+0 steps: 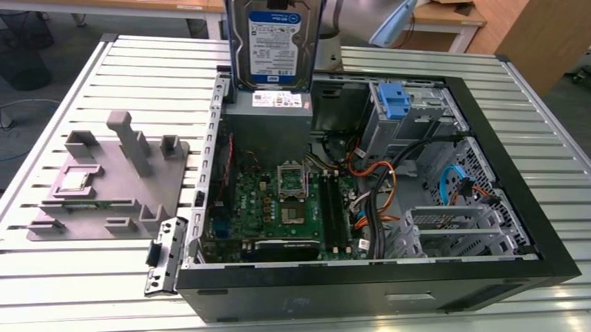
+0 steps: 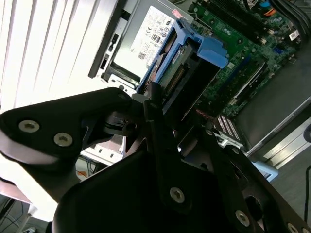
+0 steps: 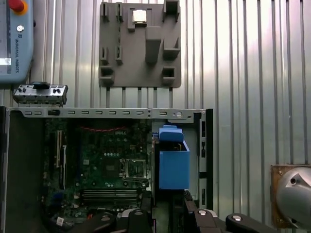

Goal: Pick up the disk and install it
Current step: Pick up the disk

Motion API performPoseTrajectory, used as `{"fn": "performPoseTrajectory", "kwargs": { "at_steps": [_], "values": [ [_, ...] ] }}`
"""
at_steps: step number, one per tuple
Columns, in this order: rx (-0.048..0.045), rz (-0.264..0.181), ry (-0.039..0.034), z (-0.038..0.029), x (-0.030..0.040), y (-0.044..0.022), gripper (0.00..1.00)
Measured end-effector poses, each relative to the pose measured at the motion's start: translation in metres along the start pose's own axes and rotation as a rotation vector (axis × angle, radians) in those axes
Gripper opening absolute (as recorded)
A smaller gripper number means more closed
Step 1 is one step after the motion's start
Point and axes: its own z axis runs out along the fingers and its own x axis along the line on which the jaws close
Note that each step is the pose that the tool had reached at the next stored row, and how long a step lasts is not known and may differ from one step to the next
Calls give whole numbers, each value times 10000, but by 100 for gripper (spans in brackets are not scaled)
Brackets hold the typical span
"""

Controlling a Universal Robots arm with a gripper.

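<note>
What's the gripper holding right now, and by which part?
The disk, upright above the open case. The gripper clamps its upper end, the one away from the case.

Slatted table (image 1: 138, 62) bears computer case (image 1: 369, 294) and grey fixture (image 1: 102, 187).

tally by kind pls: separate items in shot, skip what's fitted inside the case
disk: 1
PC case: 1
grey jig: 1
bracket: 1
pendant: 1
CPU: 1
Total: 6
</note>
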Motion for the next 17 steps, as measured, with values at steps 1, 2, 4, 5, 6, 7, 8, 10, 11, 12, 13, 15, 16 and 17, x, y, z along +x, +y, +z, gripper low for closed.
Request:
{"fn": "performPoseTrajectory", "kwargs": {
  "at_steps": [1, 2, 4, 5, 6, 7, 8, 10, 11, 12, 13, 15, 16, 17],
  "values": [
    [0, 1, 0, -1, 28, -6, 35],
    [0, 2, 1, -1, 56, -12, 35],
    [1, 1, -2, -1, 117, -24, 35],
    [0, 0, 0, -2, 145, -30, 35],
    [0, 0, 1, -3, 174, -36, 35],
    [0, 1, 0, -3, 203, -41, 35],
    [0, 1, -1, -4, 232, -45, 35],
    [0, 1, 0, -5, 289, -53, 35],
    [0, 1, -1, -5, 318, -57, 35],
    [0, 0, 0, -6, 350, -61, 35],
    [1, 0, -1, -5, 379, -64, 35],
    [0, 1, 0, -7, 436, -71, 35],
    [0, 1, -1, -7, 465, -74, 35],
    [0, 1, -2, -7, 494, -76, 35]
  ]
}}
